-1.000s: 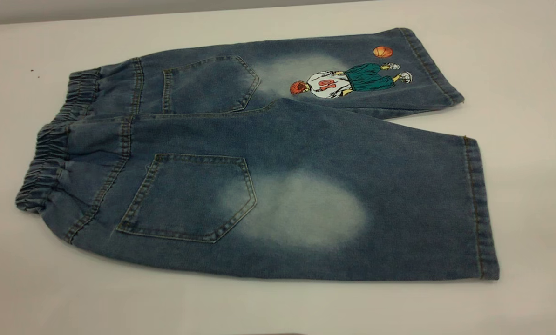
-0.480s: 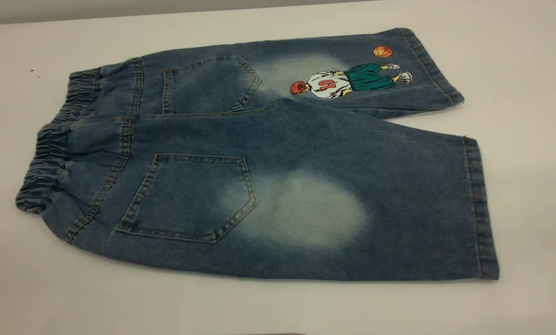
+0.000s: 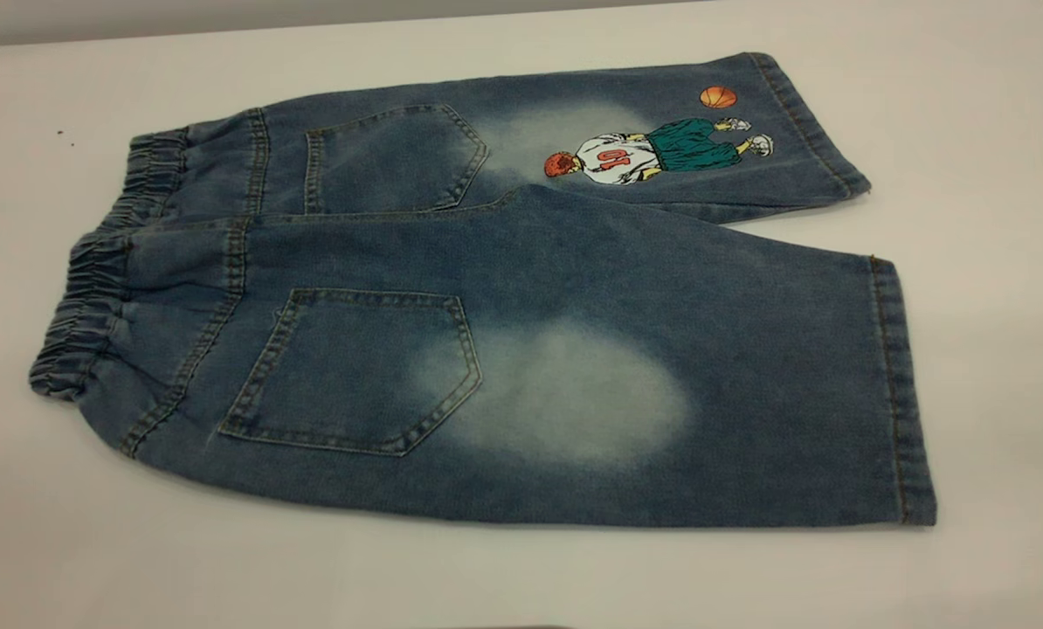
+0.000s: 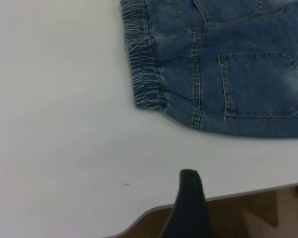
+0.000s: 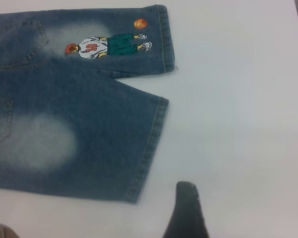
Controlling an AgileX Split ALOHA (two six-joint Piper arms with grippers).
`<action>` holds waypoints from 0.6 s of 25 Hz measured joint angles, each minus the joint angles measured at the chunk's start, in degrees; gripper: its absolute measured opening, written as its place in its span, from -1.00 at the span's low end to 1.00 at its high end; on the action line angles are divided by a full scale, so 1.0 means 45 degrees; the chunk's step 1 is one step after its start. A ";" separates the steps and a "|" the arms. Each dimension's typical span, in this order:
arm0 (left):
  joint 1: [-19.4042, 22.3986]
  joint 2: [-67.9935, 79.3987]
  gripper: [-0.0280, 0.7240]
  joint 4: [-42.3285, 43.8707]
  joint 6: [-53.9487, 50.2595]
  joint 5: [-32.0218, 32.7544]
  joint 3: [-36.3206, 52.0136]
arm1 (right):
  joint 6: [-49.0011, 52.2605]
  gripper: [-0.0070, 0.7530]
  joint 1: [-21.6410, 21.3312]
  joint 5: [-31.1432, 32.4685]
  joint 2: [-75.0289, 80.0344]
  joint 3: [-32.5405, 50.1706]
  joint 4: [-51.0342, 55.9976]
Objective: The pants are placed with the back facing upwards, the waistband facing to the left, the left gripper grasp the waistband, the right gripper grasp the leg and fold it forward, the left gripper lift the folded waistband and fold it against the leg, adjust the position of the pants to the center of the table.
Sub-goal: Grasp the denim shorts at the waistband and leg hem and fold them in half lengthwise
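The blue denim pants (image 3: pixel 486 297) lie flat on the white table (image 3: pixel 993 175), back pockets up. The ruffled waistband (image 3: pixel 93 288) is at the left. The leg (image 3: pixel 661 384) with the plain oval faded patch lies nearest the front, and the leg with the cartoon print (image 3: pixel 652 148) lies behind it. Neither gripper shows in the exterior view. In the left wrist view a black part of my left gripper (image 4: pixel 188 208) hovers by the table edge, apart from the waistband (image 4: pixel 144 69). In the right wrist view my right gripper (image 5: pixel 186 210) is over bare table, just off the leg's hem (image 5: pixel 149 148).
The table's front edge (image 4: pixel 223 197) runs close to my left gripper, with brown floor (image 4: pixel 248 213) beyond it. Bare tabletop (image 3: pixel 181 550) surrounds the pants on every side. A few dark specks (image 3: pixel 60 133) mark the far left.
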 joint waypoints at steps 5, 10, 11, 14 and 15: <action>0.0000 0.0000 0.45 0.0000 0.0000 0.0000 0.0000 | 0.0000 0.27 0.0000 0.0000 0.0000 0.0000 0.0000; 0.0000 0.0000 0.45 0.0000 0.0000 0.0000 0.0000 | 0.0000 0.27 0.0000 -0.0013 0.0000 0.0000 0.0058; 0.0000 0.0000 0.45 0.0000 0.0000 0.0000 0.0000 | 0.0000 0.27 0.0000 -0.0013 0.0000 0.0000 0.0100; 0.0000 0.0000 0.45 0.0000 -0.0012 0.0000 0.0000 | -0.0012 0.27 0.0000 -0.0013 0.0000 0.0000 0.0172; 0.0000 0.0000 0.45 0.0000 -0.0023 0.0000 0.0000 | -0.0012 0.27 0.0000 -0.0047 0.0000 0.0000 0.0187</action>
